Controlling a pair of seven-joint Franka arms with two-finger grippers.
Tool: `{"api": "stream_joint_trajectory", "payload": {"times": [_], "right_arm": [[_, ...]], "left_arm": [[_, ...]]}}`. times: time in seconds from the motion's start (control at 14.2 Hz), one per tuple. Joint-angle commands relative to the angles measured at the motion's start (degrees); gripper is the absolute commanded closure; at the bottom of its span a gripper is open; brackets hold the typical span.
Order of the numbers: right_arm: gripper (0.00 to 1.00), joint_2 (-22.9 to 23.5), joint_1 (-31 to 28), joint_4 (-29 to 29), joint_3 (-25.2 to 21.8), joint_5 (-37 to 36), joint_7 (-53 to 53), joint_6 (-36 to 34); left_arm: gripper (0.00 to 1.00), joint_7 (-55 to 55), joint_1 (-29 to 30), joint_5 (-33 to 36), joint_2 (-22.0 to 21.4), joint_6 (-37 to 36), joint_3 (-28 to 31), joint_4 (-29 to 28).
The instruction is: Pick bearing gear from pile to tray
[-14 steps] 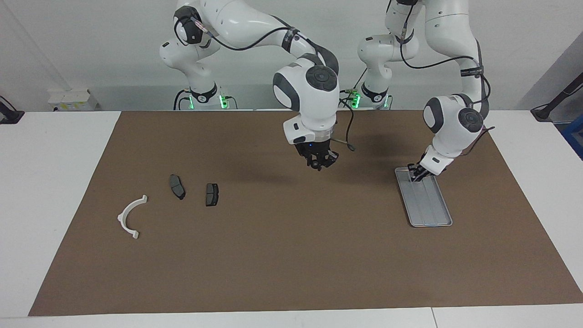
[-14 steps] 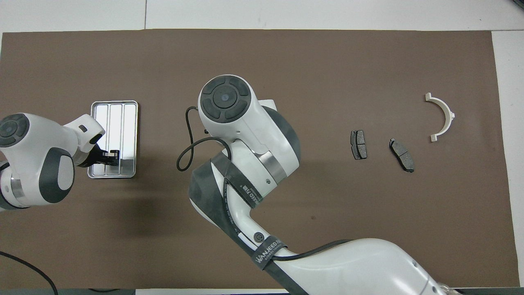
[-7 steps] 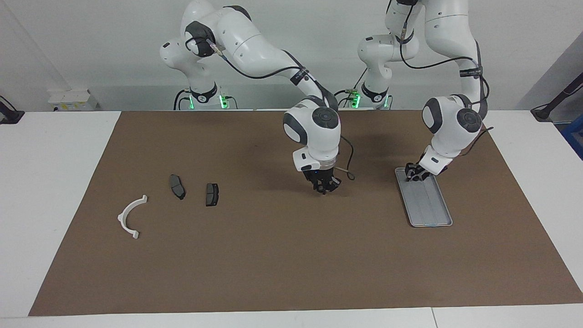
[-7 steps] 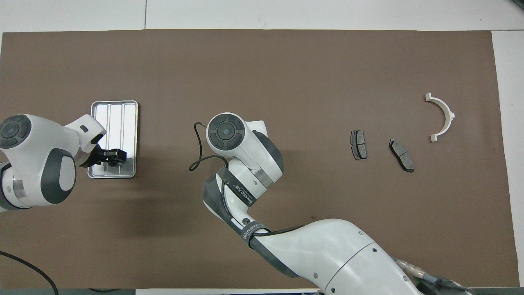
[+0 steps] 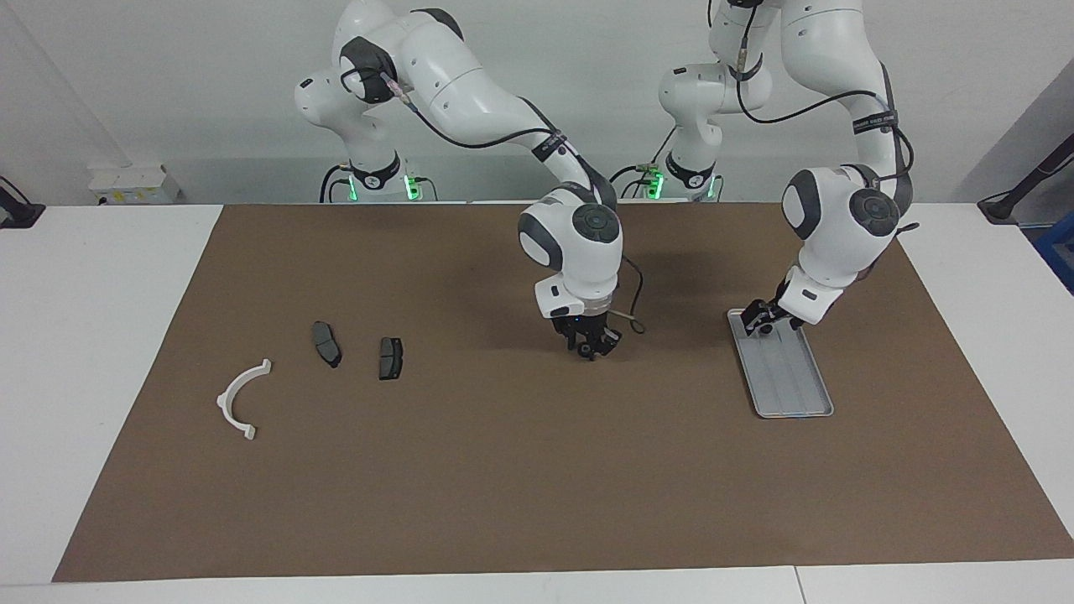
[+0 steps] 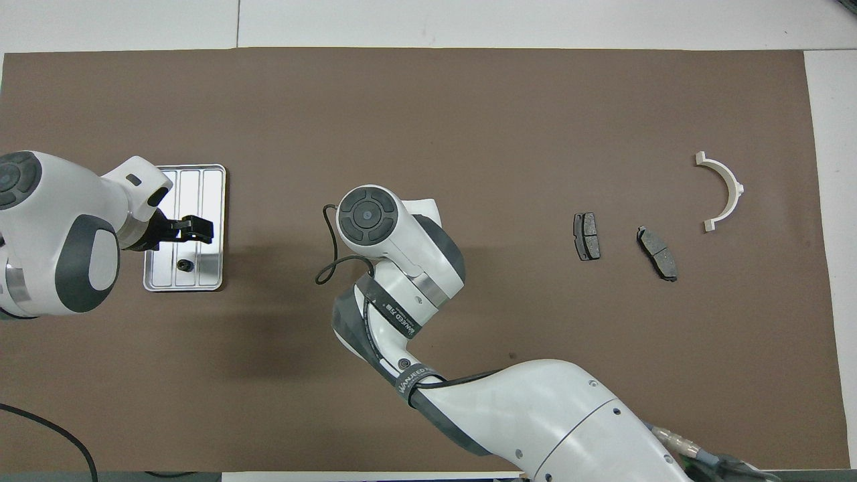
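Observation:
The silver-grey tray [image 5: 797, 390] lies on the brown mat at the left arm's end and also shows in the overhead view [image 6: 201, 184]. A small black ring-shaped piece [image 6: 182, 265] lies in the tray's end nearer the robots. My left gripper [image 5: 759, 323] hangs open just above that end of the tray [image 6: 194, 229], clear of the ring. My right gripper [image 5: 592, 348] is down close to the mat at the table's middle; in the overhead view its own wrist hides it. The pile is a white arc [image 5: 242, 398] and two dark pads [image 5: 326, 343] [image 5: 390, 358].
The pile lies toward the right arm's end, the arc [image 6: 723, 191] outermost, the pads [image 6: 586, 236] [image 6: 657, 252] beside it. A tiny dark speck [image 6: 512, 355] sits on the mat nearer the robots. A loose cable [image 5: 633, 323] loops from the right wrist.
My right gripper has come down from above the mat's middle to just over the mat. My left gripper has risen off the tray, and the black ring now lies uncovered in it.

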Motion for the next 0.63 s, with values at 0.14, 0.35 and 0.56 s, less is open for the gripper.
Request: {"api": "stream_joint_trajectory", "payload": {"times": [0.14,0.35,0.56], "right_arm": [[0.00,-1.9,-5.1,9.8,0.3,-0.4,-3.8,-12.6],[0.00,-6.1,-10.1,9.7,0.3,2.9,-15.8,-13.3],[0.00,-8.8,-16.3,9.4,0.3,3.4,-31.6,-16.6]], "left_arm": [[0.00,-7.3,-4.1,0.3,-0.2,-3.4,0.3,2.8],[0.00,-19.9,-9.2,0.3,0.0,-2.6,0.4,3.3],[0.00,-34.7,-16.8,0.3,2.0,-1.5,0.4,6.7]]}}
